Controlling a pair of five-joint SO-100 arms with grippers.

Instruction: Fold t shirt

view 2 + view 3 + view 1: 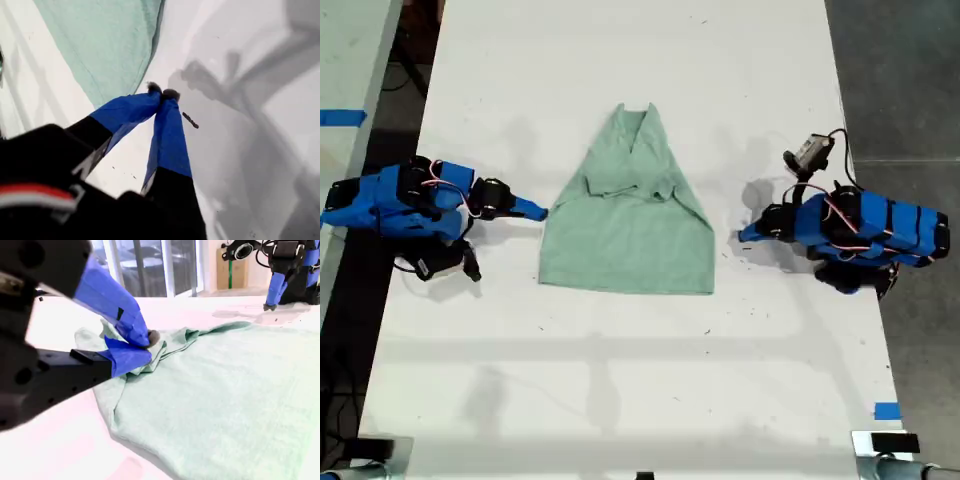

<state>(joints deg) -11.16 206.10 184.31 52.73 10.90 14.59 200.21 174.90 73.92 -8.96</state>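
Though spread mid-tabletop (620, 400) between both arms, looks only partly folded: pale mint t shirt (625, 230), sleeves tucked inward, seemingly nipped at the edge toward the exterior view's left by the nearly closed jaws of my second gripper (147, 347), with my first gripper (162, 94) pressed shut on nothing just beside the opposite edge. Could slip out of so shallow a pinch, or drag and bunch if pulled from one side only, undoing the tucked sleeves. Plain white surface, lightly speckled, flanked by grey floor (910, 80), with windows (150, 270) behind.
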